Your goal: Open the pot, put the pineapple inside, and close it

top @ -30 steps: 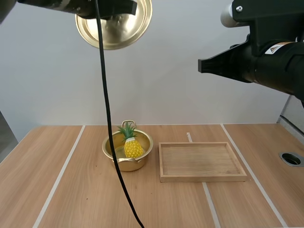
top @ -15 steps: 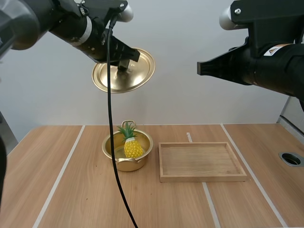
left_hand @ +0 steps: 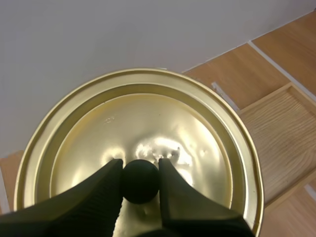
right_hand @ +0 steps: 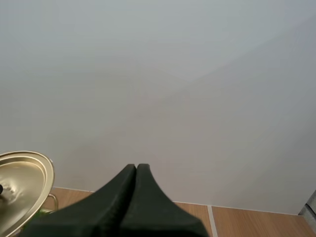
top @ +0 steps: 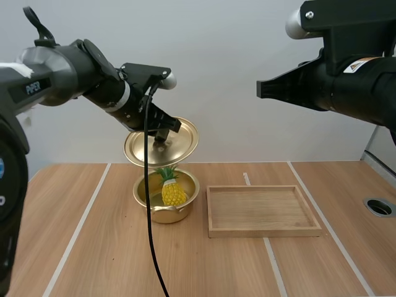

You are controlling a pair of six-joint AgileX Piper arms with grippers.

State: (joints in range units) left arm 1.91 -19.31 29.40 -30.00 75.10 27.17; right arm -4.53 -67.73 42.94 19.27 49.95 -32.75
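Status: the left claw [left_hand: 139,166] is closed on the black ball knob [left_hand: 140,181] of the round gold metal lid [top: 145,151], one finger on each side of the knob. The lid hangs tilted just above the small gold two-handled pot [top: 167,215], which stands on the light wooden tabletop [top: 93,260]. The yellow toy pineapple with green leaves [top: 173,193] is inside the pot. The shallow rectangular wooden tray [top: 265,233] lies just to the right of the pot and carries nothing. The right claw [right_hand: 137,168] is raised high on the right, well apart from everything, its fingers pressed together on nothing.

Hazards, as judged from this position:

1. Crown interference. The pineapple's leaves rise above the pot rim, close to the lid's lower edge. A straight descent would likely land the lid on the leaves, not on the rim, leaving it propped or rocking.
2. Tilted seating. If the lid is not levelled first, one edge probably meets the rim early and may push the light pot sideways or toward the tray.
3. Knob slip. The grip bears on a small round knob only; a contact load could turn the lid between the fingers.
4. Early release. Opening the claw before the lid sits flat risks the lid sliding off onto the tabletop.
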